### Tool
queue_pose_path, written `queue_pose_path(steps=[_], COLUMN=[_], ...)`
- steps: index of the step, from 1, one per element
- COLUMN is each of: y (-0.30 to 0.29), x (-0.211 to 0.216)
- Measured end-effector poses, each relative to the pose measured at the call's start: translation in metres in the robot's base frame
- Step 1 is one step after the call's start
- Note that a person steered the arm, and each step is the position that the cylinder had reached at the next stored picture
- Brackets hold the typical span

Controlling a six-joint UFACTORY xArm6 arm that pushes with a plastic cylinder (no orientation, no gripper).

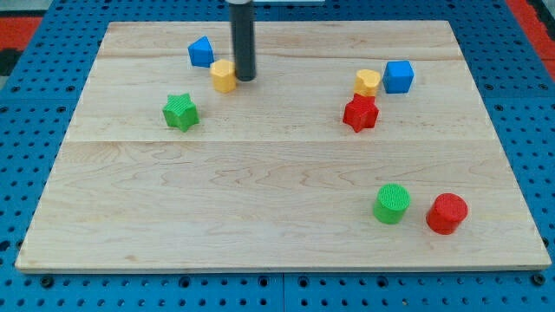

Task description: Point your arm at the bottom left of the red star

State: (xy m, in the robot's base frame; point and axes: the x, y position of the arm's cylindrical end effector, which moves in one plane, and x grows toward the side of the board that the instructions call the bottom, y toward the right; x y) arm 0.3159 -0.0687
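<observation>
The red star (pixel 360 113) lies right of the board's middle, in the upper half. A yellow heart-like block (pixel 367 82) touches its upper side and a blue cube (pixel 398 76) sits just right of that. My tip (pixel 244 78) is far to the star's left, near the view's top, touching the right side of a yellow hexagon block (pixel 224 75). The dark rod rises straight up out of the view.
A blue block (pixel 201 52) lies upper left of the yellow hexagon. A green star (pixel 180 112) sits left of centre. A green cylinder (pixel 391 204) and a red cylinder (pixel 447 213) stand at the lower right. The wooden board (pixel 260 199) rests on a blue pegboard.
</observation>
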Motion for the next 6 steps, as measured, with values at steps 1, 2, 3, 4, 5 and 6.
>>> queue_pose_path(steps=[1,2,3,4,5,6], y=[-0.038,-0.013,0.004,0.012,0.058,0.146], x=[0.012,0.032,0.085,0.138,0.142,0.145])
